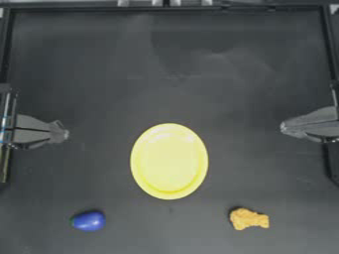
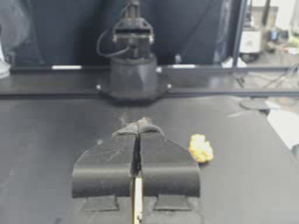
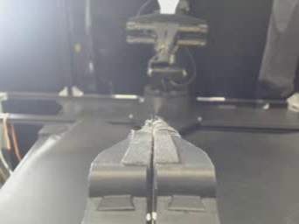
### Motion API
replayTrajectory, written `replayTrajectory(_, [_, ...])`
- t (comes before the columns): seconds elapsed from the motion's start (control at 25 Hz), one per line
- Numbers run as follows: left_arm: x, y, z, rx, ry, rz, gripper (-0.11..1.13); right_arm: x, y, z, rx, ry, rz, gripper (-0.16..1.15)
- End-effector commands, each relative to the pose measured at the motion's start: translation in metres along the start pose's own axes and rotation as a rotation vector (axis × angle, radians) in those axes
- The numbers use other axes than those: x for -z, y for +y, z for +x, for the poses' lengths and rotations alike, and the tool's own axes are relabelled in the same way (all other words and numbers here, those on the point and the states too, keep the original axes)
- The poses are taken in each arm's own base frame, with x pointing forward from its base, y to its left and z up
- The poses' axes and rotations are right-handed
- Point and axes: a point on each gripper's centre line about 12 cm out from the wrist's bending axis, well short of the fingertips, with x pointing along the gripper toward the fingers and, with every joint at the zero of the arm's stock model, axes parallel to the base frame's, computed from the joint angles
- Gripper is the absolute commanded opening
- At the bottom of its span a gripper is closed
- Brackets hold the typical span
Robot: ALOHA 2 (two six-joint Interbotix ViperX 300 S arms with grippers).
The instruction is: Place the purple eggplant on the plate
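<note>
The purple eggplant (image 1: 88, 221), a small glossy blue-purple blob, lies near the table's front left. The round yellow plate (image 1: 169, 161) sits in the middle of the table with nothing on it. My left gripper (image 1: 64, 132) is parked at the left edge, jaws shut and holding nothing, well back and left of the eggplant. My right gripper (image 1: 283, 127) is parked at the right edge, also shut with nothing in it. The left wrist view shows my own closed jaws (image 2: 138, 127); the right wrist view shows its closed jaws (image 3: 154, 124). Neither wrist view shows the eggplant.
A lumpy orange-yellow nugget (image 1: 249, 219) lies at the front right, also seen in the left wrist view as a nugget (image 2: 200, 148). Dark frame rails run along the table's back and sides.
</note>
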Motion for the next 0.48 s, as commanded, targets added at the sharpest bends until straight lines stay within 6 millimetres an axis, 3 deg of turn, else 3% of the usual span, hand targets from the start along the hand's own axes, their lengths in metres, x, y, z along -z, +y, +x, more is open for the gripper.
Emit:
replayTrajectory(0.04, [-0.0185, -0.0004, 0.0015, 0.002, -0.055, 0.046, 0.00, 0.0015, 0.0006, -0.0007, -0.004, -0.006, -0.007, -0.03])
replayTrajectory(0.36, [-0.0187, 0.0000, 0.0035, -0.001, -0.023, 0.086, 0.13, -0.0007, 0.0007, 0.0004, -0.006, -0.003, -0.030, 0.19])
replayTrajectory(0.48, [-0.0166, 0.0003, 0.0031, -0.003, -0.017, 0.077, 0.38, -0.0010, 0.0015, 0.0009, -0.013, 0.000, -0.052, 0.39])
